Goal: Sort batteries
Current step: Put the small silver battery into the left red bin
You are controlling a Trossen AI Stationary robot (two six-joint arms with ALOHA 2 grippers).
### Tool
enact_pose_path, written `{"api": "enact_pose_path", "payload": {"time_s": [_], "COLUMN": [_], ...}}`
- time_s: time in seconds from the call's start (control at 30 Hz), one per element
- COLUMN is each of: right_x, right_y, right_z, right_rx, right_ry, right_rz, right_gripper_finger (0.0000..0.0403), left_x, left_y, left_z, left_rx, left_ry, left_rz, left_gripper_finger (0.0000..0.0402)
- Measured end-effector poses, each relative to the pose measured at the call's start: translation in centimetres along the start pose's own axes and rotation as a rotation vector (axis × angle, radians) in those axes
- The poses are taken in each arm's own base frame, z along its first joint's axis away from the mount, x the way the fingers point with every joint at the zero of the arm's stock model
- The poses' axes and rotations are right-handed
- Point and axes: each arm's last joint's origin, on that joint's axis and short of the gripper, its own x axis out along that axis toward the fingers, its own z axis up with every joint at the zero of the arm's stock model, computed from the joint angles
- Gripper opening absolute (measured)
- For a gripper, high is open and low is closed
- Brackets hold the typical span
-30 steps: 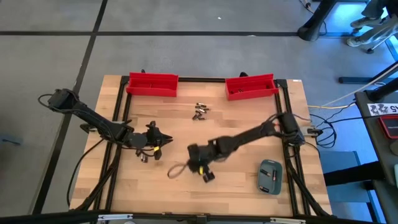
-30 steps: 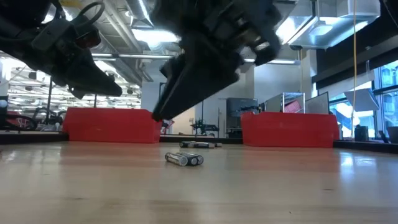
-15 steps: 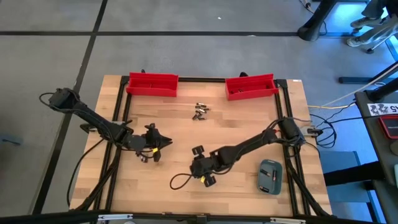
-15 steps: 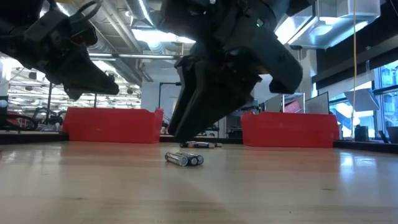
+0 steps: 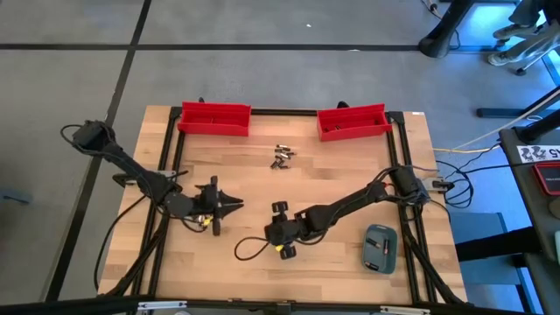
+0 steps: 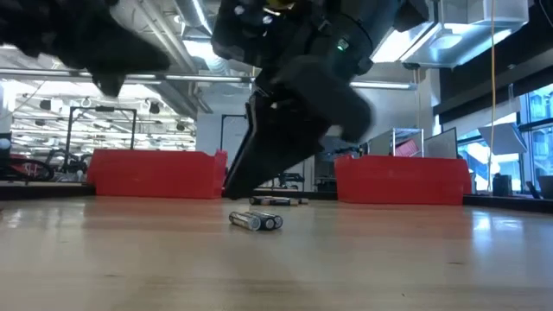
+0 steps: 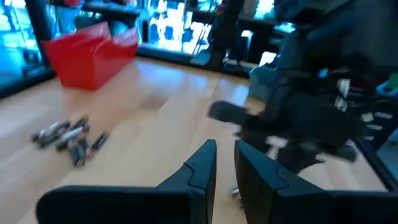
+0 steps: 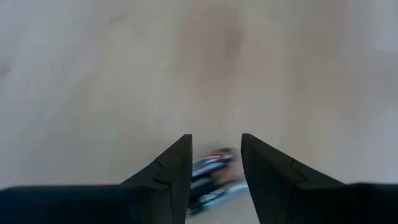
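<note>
Right end effector point(image 8: 215, 163), fingers parted around batteries point(image 8: 211, 167), has swung nearer the left end effector point(image 7: 225, 163), narrowly open, empty.

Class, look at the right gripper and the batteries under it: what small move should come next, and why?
Probably lower the right gripper a little. Its fingers stand open with the batteries lined up in the gap between them, and the low view shows them lying on the table, not yet gripped. The left gripper is moving to its left.
</note>
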Motion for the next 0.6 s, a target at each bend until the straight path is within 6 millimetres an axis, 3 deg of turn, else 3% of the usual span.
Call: {"api": "enact_pose_path", "payload": {"time_s": [0.17,0.37,0.5,0.6], "right_x": [-1.4,-6.0,-8.4,-9.1], "right_y": [0.4,1.3,1.3,1.9], "right_z": [-0.5,-1.6,-2.0,-2.5], "right_rx": [0.074,0.093,0.108,0.125], "right_ry": [0.052,0.158,0.192,0.202], "right_rz": [-0.206,-0.402,-0.44,-0.457], "right_gripper_finger": [0.0138,0.0138,0.0138,0.0138], "left_x": [0.6,2.6,4.6,6.0], "left_y": [-2.2,-4.1,-4.0,-3.0], "left_z": [1.3,1.9,2.5,2.9], "left_rx": [0.103,0.242,0.265,0.238], "left_ry": [-0.016,0.004,0.043,0.121], "left_rz": [-0.035,-0.036,-0.166,-0.274], "left_gripper_finger": [0.0025,0.0009,0.0017,0.0043]}}
